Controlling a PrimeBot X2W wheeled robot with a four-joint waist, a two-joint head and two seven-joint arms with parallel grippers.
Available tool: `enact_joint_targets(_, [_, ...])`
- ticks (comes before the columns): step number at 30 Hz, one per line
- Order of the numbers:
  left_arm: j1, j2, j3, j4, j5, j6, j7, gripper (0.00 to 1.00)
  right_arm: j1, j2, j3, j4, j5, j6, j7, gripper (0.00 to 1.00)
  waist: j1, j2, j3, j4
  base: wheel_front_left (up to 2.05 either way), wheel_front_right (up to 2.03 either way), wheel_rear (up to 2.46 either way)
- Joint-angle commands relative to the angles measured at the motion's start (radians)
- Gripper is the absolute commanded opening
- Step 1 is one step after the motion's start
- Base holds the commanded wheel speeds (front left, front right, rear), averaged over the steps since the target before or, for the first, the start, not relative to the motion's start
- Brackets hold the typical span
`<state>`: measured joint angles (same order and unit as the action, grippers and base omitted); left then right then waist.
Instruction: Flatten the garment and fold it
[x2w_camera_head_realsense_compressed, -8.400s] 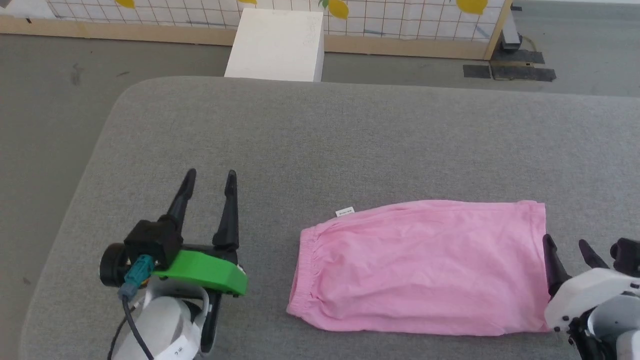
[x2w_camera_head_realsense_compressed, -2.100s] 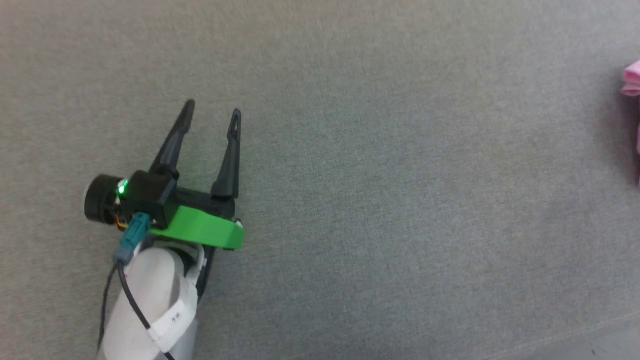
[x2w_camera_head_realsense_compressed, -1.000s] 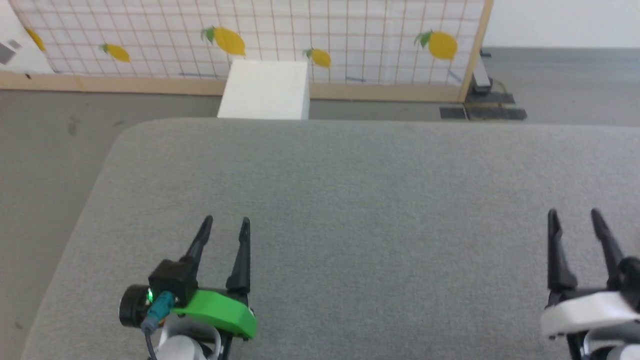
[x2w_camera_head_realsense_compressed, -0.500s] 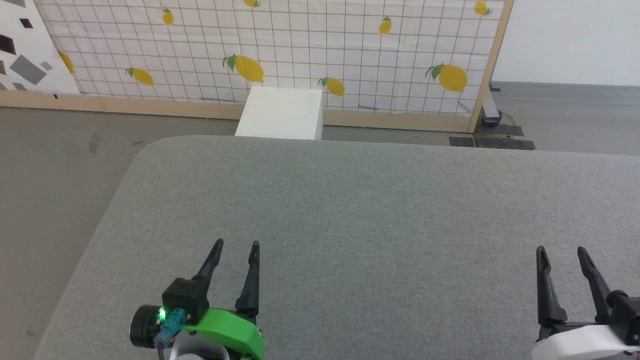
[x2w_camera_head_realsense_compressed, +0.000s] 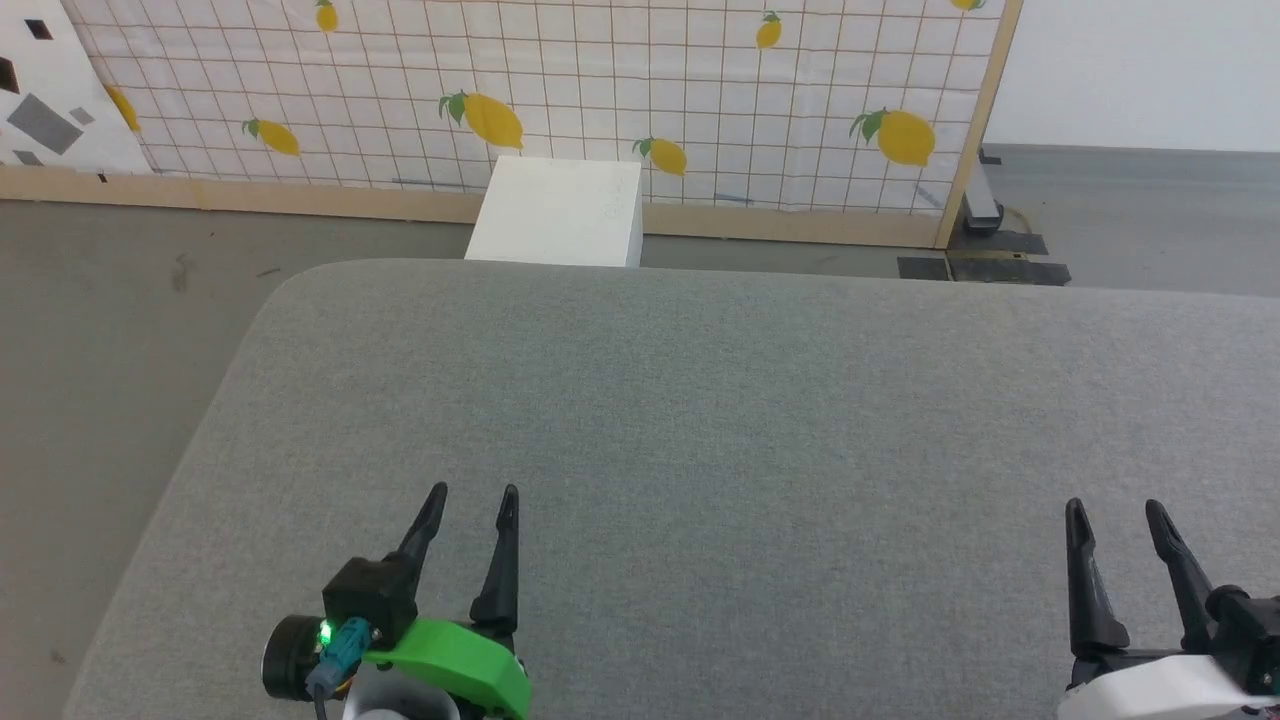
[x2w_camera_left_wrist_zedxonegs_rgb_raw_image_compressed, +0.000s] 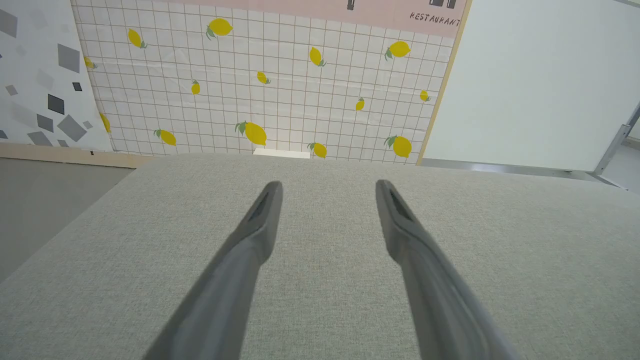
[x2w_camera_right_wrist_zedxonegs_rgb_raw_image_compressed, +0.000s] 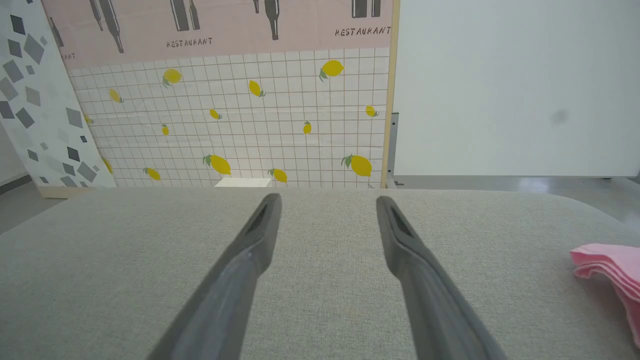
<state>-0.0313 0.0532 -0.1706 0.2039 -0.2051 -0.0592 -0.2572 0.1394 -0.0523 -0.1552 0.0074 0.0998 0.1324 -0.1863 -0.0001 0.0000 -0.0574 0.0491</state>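
Observation:
The pink garment (x2w_camera_right_wrist_zedxonegs_rgb_raw_image_compressed: 612, 272) lies in folded layers on the grey padded table (x2w_camera_right_wrist_zedxonegs_rgb_raw_image_compressed: 320, 235) at the far right edge of the right wrist view, apart from my right gripper (x2w_camera_right_wrist_zedxonegs_rgb_raw_image_compressed: 327, 200). That gripper is open and empty. In the head view my right gripper (x2w_camera_head_realsense_compressed: 1112, 512) hovers low at the lower right of the table (x2w_camera_head_realsense_compressed: 700, 400), open. My left gripper (x2w_camera_head_realsense_compressed: 472, 495) sits at the lower left, open, nothing between its fingers. The left wrist view shows my left gripper (x2w_camera_left_wrist_zedxonegs_rgb_raw_image_compressed: 327, 184) spread wide over bare grey cloth.
A white box (x2w_camera_head_realsense_compressed: 558, 212) stands on the floor just beyond the table's far edge. Behind it runs a partition with a lemon-print grid (x2w_camera_head_realsense_compressed: 600, 90) and a wooden base. The table's rounded left corner (x2w_camera_head_realsense_compressed: 290, 290) drops off to the grey floor.
The head camera has tilted down slightly since a second ago, but both grippers sit at about the same height in the picture. Both grippers stay open and empty.

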Motion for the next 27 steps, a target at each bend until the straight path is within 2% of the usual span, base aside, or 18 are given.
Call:
enact_joint_targets(1, [0.0, 0.0, 0.0, 0.0, 0.0, 0.0, 0.001, 0.0, 0.0, 0.0, 0.0, 0.0, -0.001, 0.0, 0.002, 0.0, 0.0001, 0.0, 0.0, 0.0, 0.0, 0.0, 0.0])
enact_joint_targets(27, [0.003, 0.0, 0.017, -0.022, 0.021, 0.006, 0.028, 0.0, -0.015, 0.0, 0.015, 0.0, -0.011, 0.0, 0.021, 0.0, 0.0001, 0.0, 0.007, -0.006, 0.0, 0.0, 0.0])
